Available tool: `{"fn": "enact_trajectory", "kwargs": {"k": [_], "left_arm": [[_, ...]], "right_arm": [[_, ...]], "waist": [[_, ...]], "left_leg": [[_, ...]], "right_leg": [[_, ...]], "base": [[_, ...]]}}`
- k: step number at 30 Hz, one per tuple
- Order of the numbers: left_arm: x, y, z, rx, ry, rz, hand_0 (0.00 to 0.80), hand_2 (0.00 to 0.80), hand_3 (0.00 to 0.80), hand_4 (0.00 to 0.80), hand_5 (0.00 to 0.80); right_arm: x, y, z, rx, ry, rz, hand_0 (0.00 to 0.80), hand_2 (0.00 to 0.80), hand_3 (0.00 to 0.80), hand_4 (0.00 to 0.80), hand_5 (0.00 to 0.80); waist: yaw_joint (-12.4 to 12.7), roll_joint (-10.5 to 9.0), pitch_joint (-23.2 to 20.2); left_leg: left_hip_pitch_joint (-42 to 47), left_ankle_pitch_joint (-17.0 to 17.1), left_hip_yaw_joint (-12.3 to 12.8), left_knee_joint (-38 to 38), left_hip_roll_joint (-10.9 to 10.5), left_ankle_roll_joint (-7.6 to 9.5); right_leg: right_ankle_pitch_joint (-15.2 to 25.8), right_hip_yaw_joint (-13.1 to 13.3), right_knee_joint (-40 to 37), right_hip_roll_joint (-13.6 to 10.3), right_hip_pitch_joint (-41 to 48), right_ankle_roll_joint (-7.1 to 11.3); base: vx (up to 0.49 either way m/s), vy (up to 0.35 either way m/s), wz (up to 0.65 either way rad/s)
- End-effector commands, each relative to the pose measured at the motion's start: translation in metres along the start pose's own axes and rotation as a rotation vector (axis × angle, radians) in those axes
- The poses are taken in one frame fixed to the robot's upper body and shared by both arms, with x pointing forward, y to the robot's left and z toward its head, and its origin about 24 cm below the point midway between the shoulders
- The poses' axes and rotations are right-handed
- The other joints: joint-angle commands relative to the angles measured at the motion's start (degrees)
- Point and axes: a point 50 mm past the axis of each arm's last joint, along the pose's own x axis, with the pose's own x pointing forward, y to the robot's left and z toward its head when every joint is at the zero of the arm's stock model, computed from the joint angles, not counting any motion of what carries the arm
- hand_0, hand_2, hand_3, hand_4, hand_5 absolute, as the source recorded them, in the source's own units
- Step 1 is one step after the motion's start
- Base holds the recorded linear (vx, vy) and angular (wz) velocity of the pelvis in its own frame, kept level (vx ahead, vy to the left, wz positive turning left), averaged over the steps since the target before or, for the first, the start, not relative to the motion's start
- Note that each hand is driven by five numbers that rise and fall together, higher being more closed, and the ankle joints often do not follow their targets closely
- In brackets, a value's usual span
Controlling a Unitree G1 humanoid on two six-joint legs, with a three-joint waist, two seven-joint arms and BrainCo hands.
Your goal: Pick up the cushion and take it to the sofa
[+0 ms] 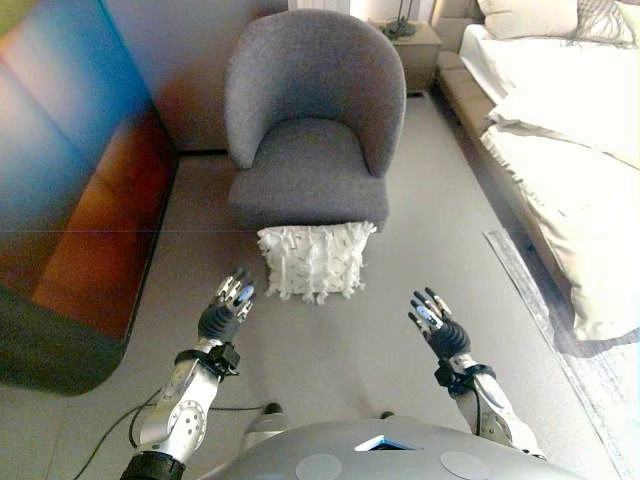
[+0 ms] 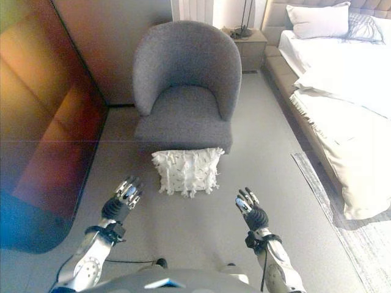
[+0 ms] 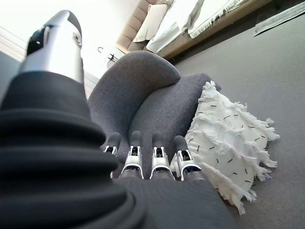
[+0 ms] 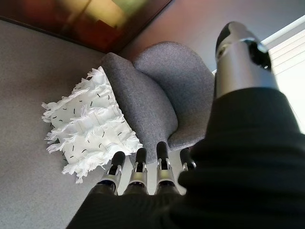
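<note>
Wall panel: a dark glossy panel [image 1: 80, 190] runs along the floor at 9 o'clock from the chair.
Left hand: the left hand [image 1: 226, 310] is raised above the grey carpet [image 1: 330, 340] at about 8 o'clock from the cushion, just beside its lower corner but apart from it; fingers straight and spread, nothing in them.
Cushion: the white fringed cushion [image 1: 315, 260] with small dark dashes stands upright on the carpet, leaning against the front of the armchair's base, at 12 o'clock from the robot and between the two hands.
Armchair: the grey upholstered armchair [image 1: 310, 130] stands at 12 o'clock behind the cushion, seat bare.
Right hand: the right hand [image 1: 438, 325] hovers at about 4 o'clock from the cushion, a little further off than the left; fingers extended, holding nothing.
Bed: a bed [image 1: 560, 130] with white bedding lies at 2 o'clock, well apart from the cushion.
</note>
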Motion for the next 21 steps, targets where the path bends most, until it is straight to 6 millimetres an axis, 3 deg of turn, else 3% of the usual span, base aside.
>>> {"fn": "enact_trajectory", "kwargs": {"k": [1,4,17,21], "left_arm": [[0.015,-0.005,0.043,0.093,-0.180,-0.044,0.000,0.000,0.000,0.000,0.000],[0.017,-0.010,0.047,0.094,-0.199,-0.071,0.000,0.000,0.000,0.000,0.000],[0.005,0.003,0.041,0.115,-0.174,-0.015,0.000,0.000,0.000,0.000,0.000],[0.004,0.004,0.044,0.086,-0.195,0.001,0.000,0.000,0.000,0.000,0.000]], "right_arm": [[0.015,0.023,0.028,0.005,-0.144,0.078,0.000,0.000,0.000,0.000,0.000],[0.016,0.027,0.029,0.010,-0.145,0.083,0.000,0.000,0.000,0.000,0.000],[0.009,0.023,0.020,0.008,-0.111,0.078,0.000,0.000,0.000,0.000,0.000],[0.009,0.023,0.023,-0.005,-0.111,0.099,0.000,0.000,0.000,0.000,0.000]], "waist": [[0.3,-1.24,1.5],[0.1,-1.33,1.7],[0.2,-1.16,1.1],[-0.2,-1.10,1.4]], "left_leg": [[1.7,-6.7,1.3,1.3,-2.1,4.62],[1.4,-6.8,1.5,1.8,-2.1,4.68],[1.9,-6.8,1.8,1.4,-2.4,4.78],[0.6,-7.2,2.4,2.7,-2.4,5.02]], "right_leg": [[-1.2,-3.5,4.4,-1.0,-2.0,0.68],[-1.3,-3.3,5.0,-1.1,-2.5,0.73],[-1.0,-3.3,3.8,-1.2,-1.4,1.02],[-1.3,-2.0,4.9,-1.0,-3.3,0.69]], "base": [[0.000,0.000,0.00],[0.000,0.000,0.00],[0.028,0.005,0.00],[-0.020,0.012,-0.01]]}}
